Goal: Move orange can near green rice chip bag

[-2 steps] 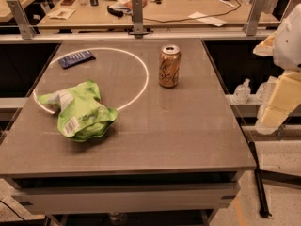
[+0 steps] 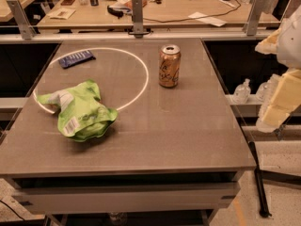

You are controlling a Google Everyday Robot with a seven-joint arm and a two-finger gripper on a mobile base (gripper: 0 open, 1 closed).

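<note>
The orange can point(image 2: 169, 66) stands upright on the grey table point(image 2: 188, 135), right of centre towards the back. The green rice chip bag point(image 2: 80, 110) lies crumpled at the left front, its barcode facing me. The two are well apart, with a stretch of bare tabletop between them. My gripper point(image 2: 282, 100), pale cream, hangs at the right edge of the view, beyond the table's right edge and apart from the can. It holds nothing that I can see.
A small dark blue wrapper point(image 2: 76, 58) lies at the back left. A thin white ring point(image 2: 143, 81) lies on the tabletop around the bag's area. A cluttered bench point(image 2: 164, 8) stands behind a rail with metal posts. Plastic bottles point(image 2: 242, 91) sit low on the right.
</note>
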